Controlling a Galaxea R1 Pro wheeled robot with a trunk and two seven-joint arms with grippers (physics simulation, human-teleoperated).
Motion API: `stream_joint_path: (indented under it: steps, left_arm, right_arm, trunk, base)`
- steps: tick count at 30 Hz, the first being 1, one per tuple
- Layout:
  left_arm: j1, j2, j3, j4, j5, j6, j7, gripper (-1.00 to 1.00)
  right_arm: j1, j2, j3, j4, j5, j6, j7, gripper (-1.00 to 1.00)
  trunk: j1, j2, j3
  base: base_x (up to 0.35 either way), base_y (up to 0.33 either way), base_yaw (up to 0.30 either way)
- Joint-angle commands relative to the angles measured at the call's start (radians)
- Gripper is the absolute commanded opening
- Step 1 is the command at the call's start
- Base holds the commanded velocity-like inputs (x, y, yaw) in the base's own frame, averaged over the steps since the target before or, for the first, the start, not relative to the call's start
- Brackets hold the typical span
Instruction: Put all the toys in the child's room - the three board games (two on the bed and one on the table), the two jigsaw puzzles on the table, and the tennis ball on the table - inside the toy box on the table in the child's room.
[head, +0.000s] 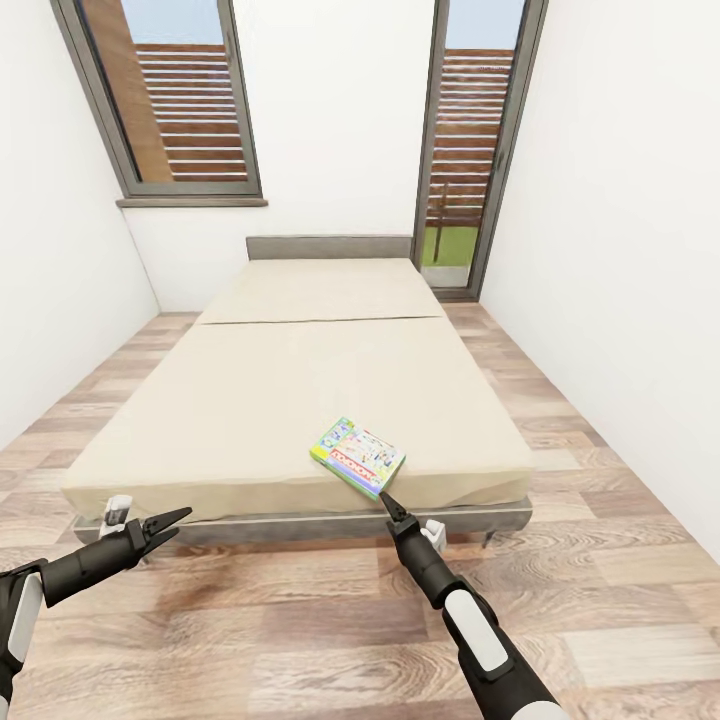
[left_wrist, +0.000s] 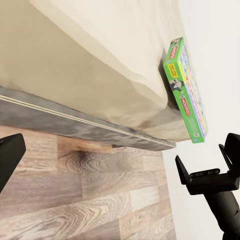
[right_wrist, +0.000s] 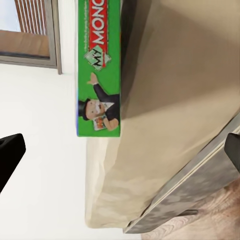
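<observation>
I'm facing the foot of the bed (head: 300, 390), and the only toy I can see is one board game (head: 358, 457), lying flat on the mattress close to its near edge, right of centre. Its long axis runs diagonally, from far-left to near-right, so a corner, not a flat side, points toward me.

My right gripper (head: 387, 499) is clearly the nearer one: its tip sits just below that near edge of the box, and the game lies ahead of the fingers and slightly to the left. In the right wrist view the fingers stand spread wide at the frame edges, with the box's green side (right_wrist: 99, 67) between them but farther on, not yet touched. My left gripper (head: 170, 522) hangs low at the left end of the bed frame, well apart from the box, fingers parted and holding nothing.

On the green side I can read "MY MONO…" in a red banner beside a top-hatted cartoon man, so I judge it a Monopoly edition.
</observation>
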Motion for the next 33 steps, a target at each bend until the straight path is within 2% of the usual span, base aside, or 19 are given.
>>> stream_joint_path:
  steps: [1, 13, 21, 33]
  left_arm:
    - [-0.001, 0.0, 0.001, 0.0, 0.002, 0.007, -0.002, 1.0]
    - [-0.001, 0.0, 0.001, 0.0, 0.002, 0.007, -0.002, 1.0]
    - [-0.001, 0.0, 0.001, 0.0, 0.002, 0.007, -0.001, 1.0]
    - [-0.001, 0.0, 0.001, 0.0, 0.002, 0.007, -0.001, 1.0]
  right_arm:
    - [0.0, 0.0, 0.0, 0.0, -0.01, 0.007, 0.002, 1.0]
    - [0.0, 0.0, 0.0, 0.0, -0.009, 0.007, 0.005, 1.0]
    - [0.0, 0.0, 0.0, 0.0, -0.009, 0.007, 0.005, 1.0]
    - [0.0, 0.0, 0.0, 0.0, -0.009, 0.007, 0.005, 1.0]
  trunk:
    - [0.0, 0.0, -0.001]
    - [0.0, 0.0, -0.001]
    - [-0.031, 0.056, 0.024]
    - [-0.031, 0.056, 0.024]
  base:
    - [0.0, 0.0, 0.0]
    - [0.0, 0.0, 0.0]
    - [0.0, 0.0, 0.0]
    - [0.0, 0.0, 0.0]
